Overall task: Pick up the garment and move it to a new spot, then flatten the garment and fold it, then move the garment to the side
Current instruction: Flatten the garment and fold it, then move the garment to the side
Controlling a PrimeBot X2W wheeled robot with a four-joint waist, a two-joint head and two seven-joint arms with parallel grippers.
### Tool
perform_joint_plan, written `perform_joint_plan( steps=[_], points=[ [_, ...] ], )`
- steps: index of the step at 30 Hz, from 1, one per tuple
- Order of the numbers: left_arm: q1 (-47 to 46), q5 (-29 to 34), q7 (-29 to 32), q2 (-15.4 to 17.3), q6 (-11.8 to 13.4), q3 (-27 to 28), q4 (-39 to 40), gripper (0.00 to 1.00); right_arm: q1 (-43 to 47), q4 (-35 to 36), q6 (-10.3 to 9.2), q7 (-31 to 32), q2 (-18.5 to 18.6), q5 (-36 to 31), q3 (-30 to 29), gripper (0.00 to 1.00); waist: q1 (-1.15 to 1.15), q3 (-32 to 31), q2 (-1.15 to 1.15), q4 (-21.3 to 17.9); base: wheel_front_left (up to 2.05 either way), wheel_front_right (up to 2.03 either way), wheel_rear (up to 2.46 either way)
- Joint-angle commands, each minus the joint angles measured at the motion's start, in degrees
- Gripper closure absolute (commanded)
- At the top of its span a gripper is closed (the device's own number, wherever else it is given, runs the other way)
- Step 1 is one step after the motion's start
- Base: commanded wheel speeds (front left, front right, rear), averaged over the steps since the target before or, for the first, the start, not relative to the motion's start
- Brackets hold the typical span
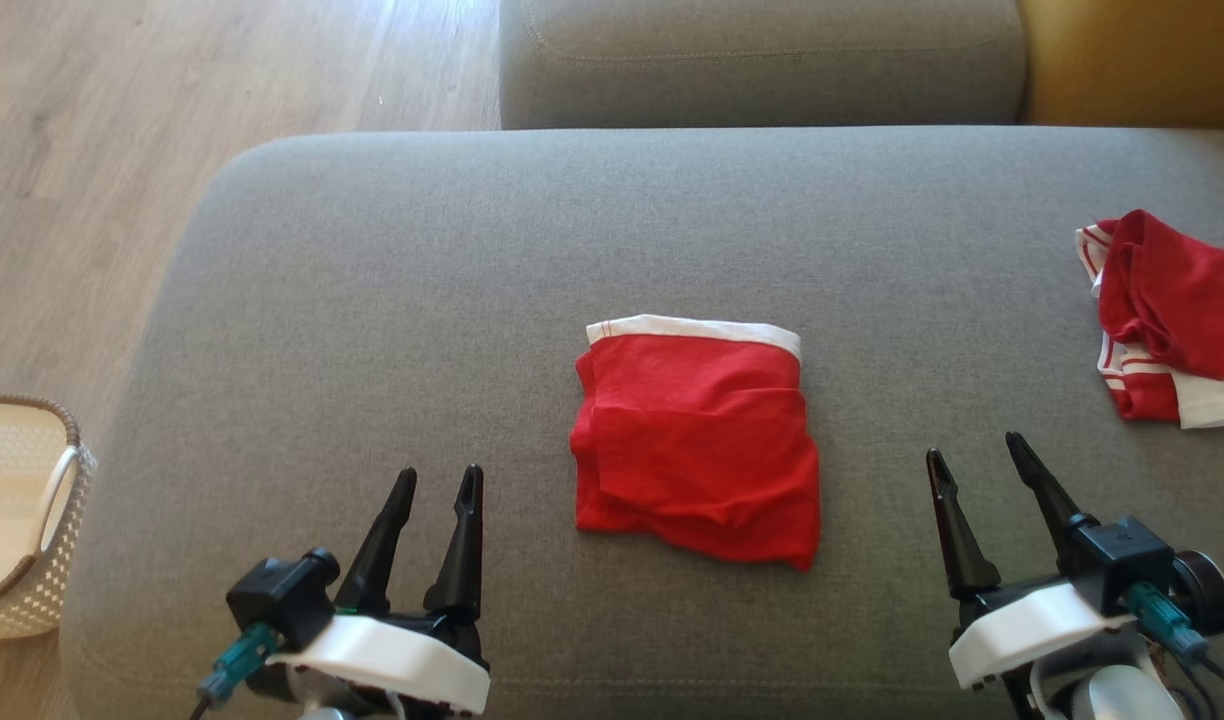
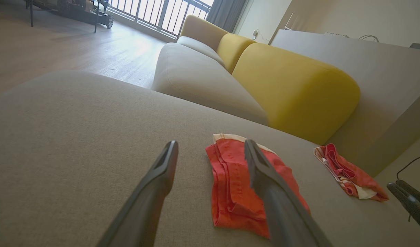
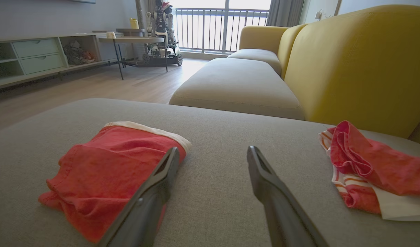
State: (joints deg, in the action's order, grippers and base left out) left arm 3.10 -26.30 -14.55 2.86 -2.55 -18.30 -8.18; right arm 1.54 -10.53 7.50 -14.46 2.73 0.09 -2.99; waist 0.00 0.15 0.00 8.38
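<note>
The garment (image 1: 1172, 300) lies crumpled at the right edge of the grey sofa cushion (image 1: 422, 300), red with a white sleeve and red-white striped trim; it also appears in the left wrist view (image 2: 350, 175) and the right wrist view (image 3: 374, 164). My right gripper (image 1: 973, 444) stands open near the cushion's front, to the left of and nearer than the garment, holding nothing (image 3: 212, 148). My left gripper (image 1: 439, 470) is open and empty at the front left (image 2: 210, 142).
Another red piece with a white band (image 1: 697, 440) lies folded mid-cushion between my grippers (image 3: 107, 164). A woven basket (image 1: 32, 520) stands on the wooden floor at the left. A second grey cushion (image 1: 762, 60) and a yellow backrest (image 1: 1132, 60) lie beyond.
</note>
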Motion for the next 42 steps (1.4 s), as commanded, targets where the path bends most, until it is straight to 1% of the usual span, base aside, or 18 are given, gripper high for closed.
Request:
perform_joint_plan(
  steps=[1, 7, 14, 17, 22, 28, 34, 35, 36, 37, 42],
  points=[
    [-2.24, 0.48, -0.45, 0.02, 0.02, 1.45, 2.01, 0.00, -2.32, 1.52, -0.01, -0.53, 0.16, 0.52, 1.54, 0.00, 0.00, 0.16, 0.00, 0.08, 0.00, 0.00, 0.00],
    [-3.30, 0.48, -0.45, 0.02, -0.30, 0.81, 2.11, 0.00, -3.84, -0.42, -0.01, -0.53, 0.15, 1.84, 2.69, 0.00, 0.00, 1.97, 0.00, 1.19, 0.00, 0.00, 0.00],
    [-5.18, 0.43, -0.45, 0.02, -0.60, 0.51, 2.41, 0.00, -9.50, -7.26, -0.01, 0.74, 0.15, 7.30, 6.32, 0.00, 0.00, 5.89, 0.00, 2.78, 0.00, 0.00, 0.00],
    [-6.13, 0.22, -0.45, 0.02, -0.73, -0.15, 2.52, 0.00, -12.53, -9.99, -0.01, 1.87, 0.15, 7.72, 8.20, 0.00, 0.00, 7.60, 0.00, 3.80, 0.00, 0.00, 0.00],
    [-7.54, 0.01, -0.45, 0.02, -0.88, -0.98, 2.50, 0.00, -16.75, -15.71, -0.01, 3.53, 0.15, 10.17, 7.90, 0.00, 0.00, 9.81, 0.00, 5.70, 0.00, 0.00, 0.00],
    [-8.34, -0.44, -0.45, 0.01, -0.70, -1.27, 2.43, 0.00, -20.16, -22.29, -0.01, 4.08, 0.15, 14.14, 7.46, 0.00, 0.00, 11.14, 0.00, 7.92, 0.00, 0.00, 0.00],
    [-8.43, -0.70, -0.45, 0.01, -0.57, -1.18, 2.33, 0.00, -22.20, -27.62, -0.01, 4.35, 0.15, 14.91, 9.07, 0.00, 0.00, 11.18, 0.00, 9.13, 0.00, 0.00, 0.00],
    [-8.43, -0.72, -0.45, 0.01, -0.54, -1.17, 2.30, 0.00, -22.49, -28.30, -0.01, 4.33, 0.15, 15.05, 9.48, 0.11, 0.00, 11.10, 0.00, 9.21, 0.00, 0.00, 0.00],
    [-8.41, -0.74, -0.45, 0.01, -0.50, -1.15, 2.30, 0.00, -22.77, -28.95, -0.01, 4.25, 0.15, 14.97, 9.74, 0.67, 0.00, 11.01, 0.00, 9.25, 0.00, 0.00, 0.00],
    [-8.37, -0.74, -0.45, 0.01, -0.45, -1.14, 2.30, 0.00, -23.06, -29.56, -0.01, 4.11, 0.15, 14.50, 9.96, 1.00, 0.00, 10.91, 0.00, 9.23, 0.00, 0.00, 0.00],
    [-8.10, -0.67, -0.45, 0.01, -0.35, -1.09, 2.40, 0.00, -24.33, -32.41, -0.01, 3.12, 0.15, 10.87, 9.47, 1.00, 0.00, 10.24, 0.00, 8.43, 0.00, 0.00, 0.00]
  ],
)
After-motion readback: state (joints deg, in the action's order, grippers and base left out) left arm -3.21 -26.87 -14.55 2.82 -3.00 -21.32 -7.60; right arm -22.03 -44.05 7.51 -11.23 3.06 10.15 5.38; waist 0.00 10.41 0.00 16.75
